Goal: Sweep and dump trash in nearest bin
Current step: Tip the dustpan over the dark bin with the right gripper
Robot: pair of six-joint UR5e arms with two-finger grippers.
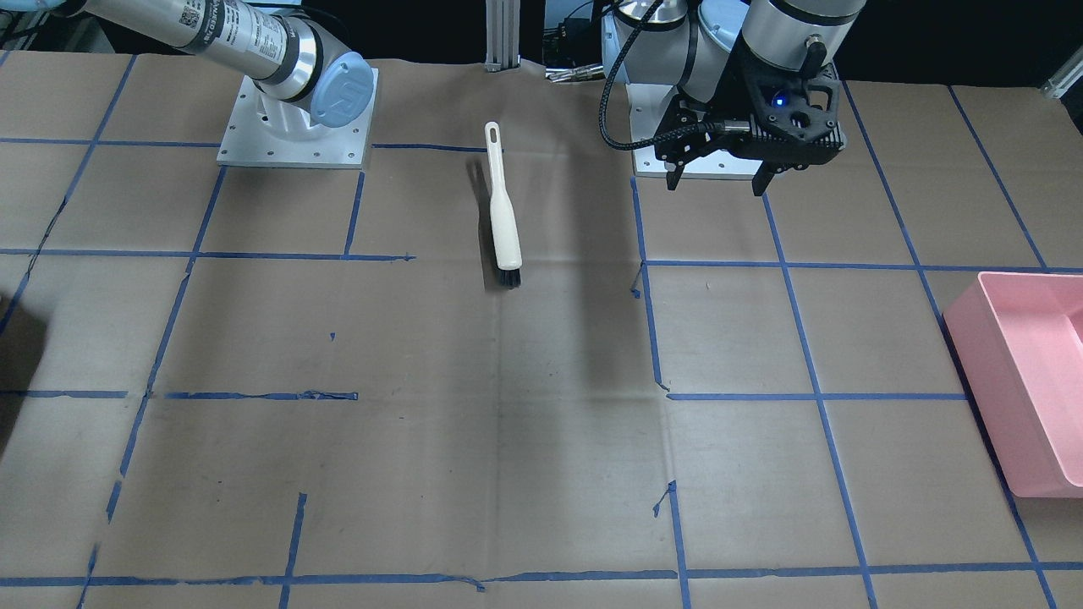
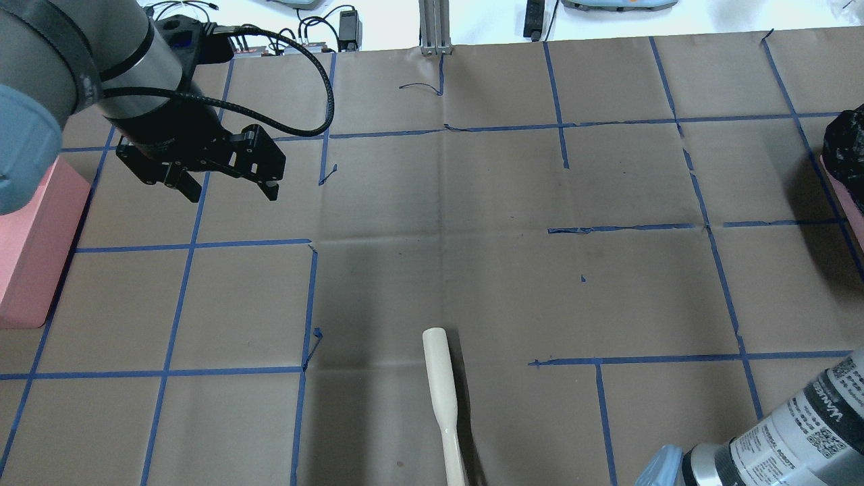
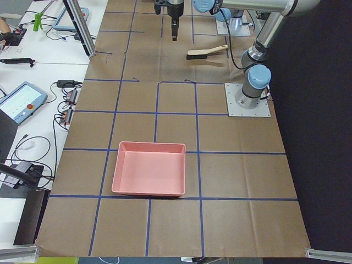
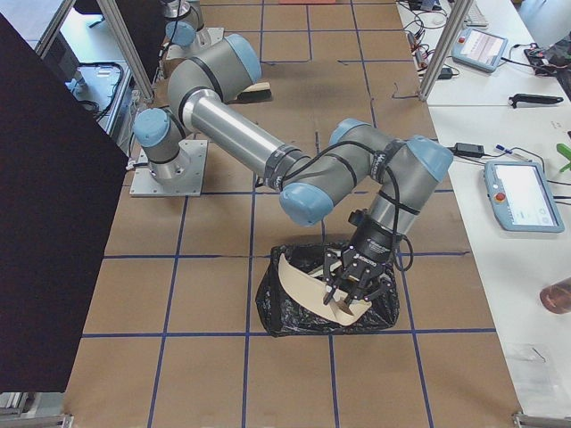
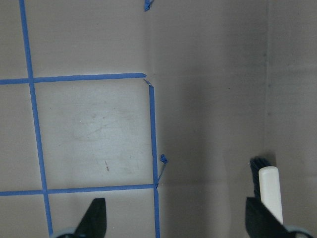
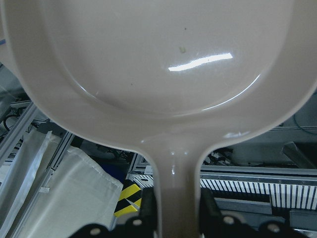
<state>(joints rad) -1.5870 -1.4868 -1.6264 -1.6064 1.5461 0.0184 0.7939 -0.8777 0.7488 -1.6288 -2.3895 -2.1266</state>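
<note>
Dustpan [image 6: 158, 74] right up at rt wrist cam: cream, glossy, bare inside bar a speck or two. Clamped by its handle in rt end effector [image 6: 177, 210], closed narrow and tight on it. Per rt side view, hangs tilted above black bag-lined bin [image 4: 272, 312] at desk's [image 1: 423, 474] rt end. No trash visible anywhere: none on desk, none in pan, none in pink bin [image 3: 147, 192] at lt end; prob. down in black bag, but can't confirm w/ pan and end effector in the way. Brush [image 1: 504, 222] flat on desk, centre, toward robot's edge, bristles pointing away from robot, touched by nothing. Lt end effector [image 1: 716, 184] wide open, empty, hovering above desk on its own side, off to one side of brush, no contact. Reads as dump step, at or near its end; looks past sweeping, given bare desk. Next, in all likelihood: move pan away from above bag, level it, bring it back over desk, set down, release. Calls for slow, clean move away w/ thin plastic below pan rim. Main risk: rim snagging bag and dragging it off bin.
</note>
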